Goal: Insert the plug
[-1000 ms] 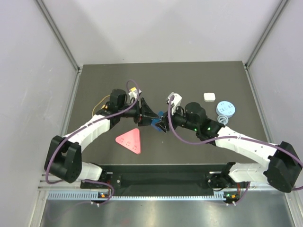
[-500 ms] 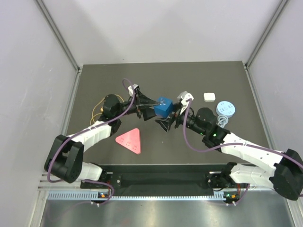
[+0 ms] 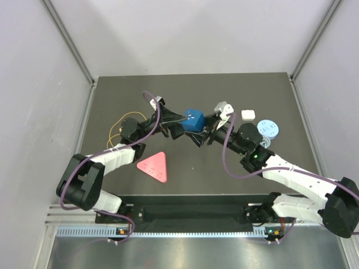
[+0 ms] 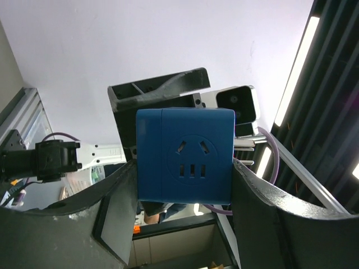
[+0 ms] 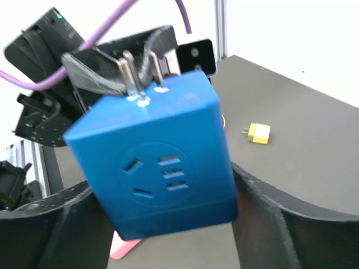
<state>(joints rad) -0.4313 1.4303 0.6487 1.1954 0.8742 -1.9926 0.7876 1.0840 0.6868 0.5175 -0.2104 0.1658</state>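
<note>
Holding: the left end effector [image 4: 184,188] has its two dark fingers pressed on opposite sides of the blue plastic cube-shaped socket adapter [image 4: 185,157], so it grips this cube.
Adapter position: it is in the air above the dark bench [image 3: 224,89], about the middle of it, between the two arms.
Adapter faces: one socket face looks into the left wrist camera and another socket face looks into the right wrist camera. Metal prongs [image 5: 132,70] stand out from a third face.
Right end effector [image 5: 162,207]: its fingers stand on both sides of the lower part of the cube, rather apart. I cannot tell if they press on the cube or only stand beside it.
Small yellow plug with two pins [image 5: 258,133]: it lies on the bench, well apart from the cube.
Small white square block [image 3: 247,114]: it is on the bench at the right side, near a pale blue round disc [image 3: 267,129].
Pink triangular plate [image 3: 152,166]: it lies flat on the bench, close to the left arm.
</note>
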